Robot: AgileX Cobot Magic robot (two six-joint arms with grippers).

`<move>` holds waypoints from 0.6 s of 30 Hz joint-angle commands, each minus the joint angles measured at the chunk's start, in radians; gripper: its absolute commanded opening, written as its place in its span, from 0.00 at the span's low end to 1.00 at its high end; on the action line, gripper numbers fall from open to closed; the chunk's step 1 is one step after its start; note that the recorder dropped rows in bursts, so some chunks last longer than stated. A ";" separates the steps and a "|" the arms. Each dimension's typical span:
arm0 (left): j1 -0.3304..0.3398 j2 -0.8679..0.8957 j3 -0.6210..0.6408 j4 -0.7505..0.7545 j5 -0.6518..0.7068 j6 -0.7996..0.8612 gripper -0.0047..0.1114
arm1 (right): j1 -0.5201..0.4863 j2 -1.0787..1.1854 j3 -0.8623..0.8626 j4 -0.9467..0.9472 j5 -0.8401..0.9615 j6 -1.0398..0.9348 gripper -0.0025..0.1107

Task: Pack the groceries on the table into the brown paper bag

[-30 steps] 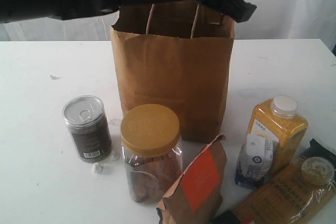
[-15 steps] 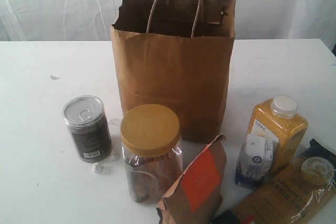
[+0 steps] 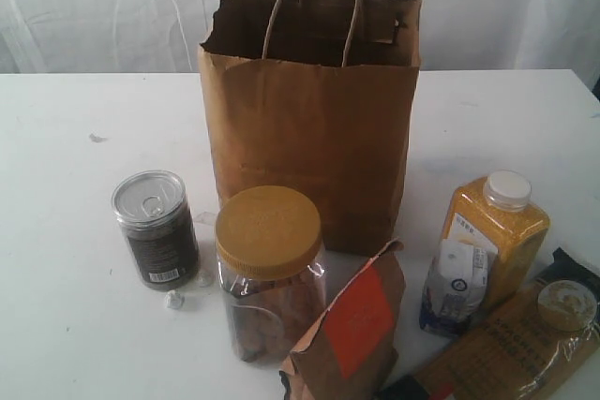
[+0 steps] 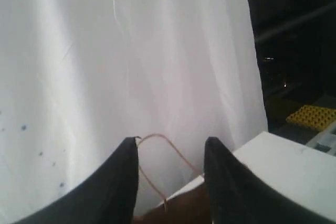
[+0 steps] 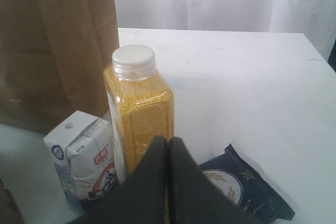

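Groceries all sit on worktop (image 3: 75, 259) before brown paper bag (image 3: 309, 138), none visibly packed. Right tool (image 5: 168, 142) clenched, empty (spread it first), then straddle yellow white-capped bottle (image 5: 139, 98) below cap. Left tool (image 4: 171, 148) released, empty.

closed claw (image 5: 168, 182) before yellow bottle (image 5: 139, 114), beside carton (image 5: 86, 156).

A yellow white-capped plastic bottle (image 5: 140, 103) and small white-blue carton (image 5: 84, 158) are blocking the way just ahead of the right pincer (image 5: 168, 182). Beyond them, flat white tabletop (image 5: 252, 93) is lying open.
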 commanded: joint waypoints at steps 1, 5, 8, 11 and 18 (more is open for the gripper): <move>-0.002 -0.099 0.164 -0.020 -0.032 -0.089 0.43 | -0.004 -0.007 -0.002 -0.007 -0.010 0.001 0.02; -0.002 -0.164 0.334 -0.020 0.017 -0.213 0.43 | -0.004 -0.007 -0.002 -0.007 -0.010 0.001 0.02; -0.002 -0.197 0.466 -0.020 0.083 -0.293 0.43 | -0.004 -0.007 -0.002 -0.007 -0.010 0.001 0.02; -0.002 -0.203 0.575 -0.020 0.130 -0.341 0.43 | -0.004 -0.007 -0.002 -0.007 -0.010 0.001 0.02; -0.002 -0.203 0.771 -0.020 0.152 -0.457 0.43 | -0.004 -0.007 -0.002 -0.007 -0.010 0.001 0.02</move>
